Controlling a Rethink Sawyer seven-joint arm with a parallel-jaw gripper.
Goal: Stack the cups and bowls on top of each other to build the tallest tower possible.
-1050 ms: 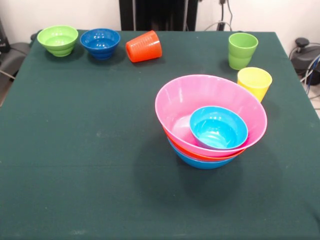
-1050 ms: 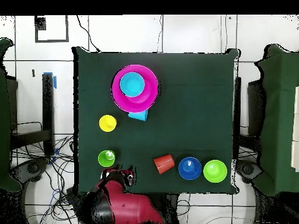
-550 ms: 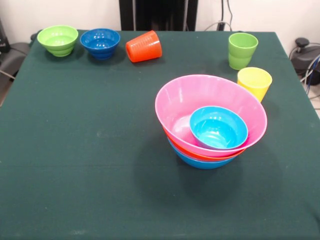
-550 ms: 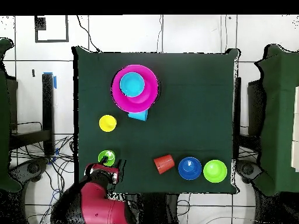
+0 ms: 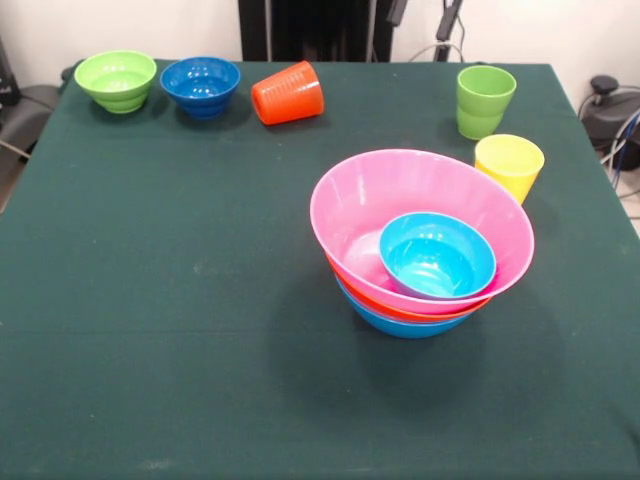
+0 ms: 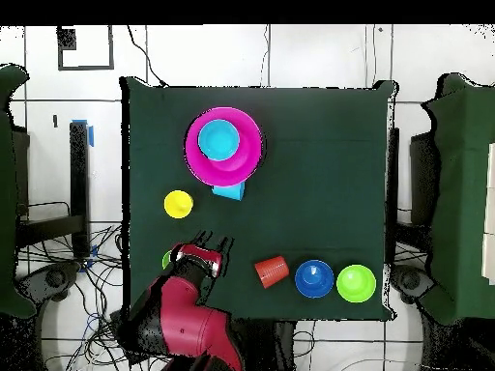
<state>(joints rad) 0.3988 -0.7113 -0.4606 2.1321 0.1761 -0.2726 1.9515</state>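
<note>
three wide bowls sit nested right of centre in the front view, forming the tower (image 5: 420, 255): the pink bowl (image 5: 350, 200) on top, tilted toward the camera, with only thin slivers of the orange bowl (image 5: 420, 312) and the blue bowl (image 5: 400, 326) showing under its lower rim. the small cyan bowl (image 5: 437, 256) rests inside the pink one, toward its lower right. from overhead the pink and cyan bowls hide nearly all of the two beneath, and just a light blue patch pokes out at the stack's lower right edge. the yellow cup (image 5: 510, 165) stands upright just beside the tower's upper right, its base hidden behind the pink rim in the front view. the light green cup (image 5: 484, 100) stands upright further up near the top right of the desk (image 5: 150, 300); overhead it is almost wholly covered by the arm (image 6: 184, 324), with only a green sliver showing at the arm's left. along the top left of the front view sit the small light green bowl (image 5: 116, 80), the dark blue bowl (image 5: 201, 86) and the orange ribbed cup (image 5: 288, 93), the last lying on its side with its mouth to the right. the end effector (image 6: 211, 241) shows overhead in the lower left, above the red wrist, its two dark fingers spread apart and holding nothing; in the front view only two dark tips cut off at the top edge can be made out.
</note>
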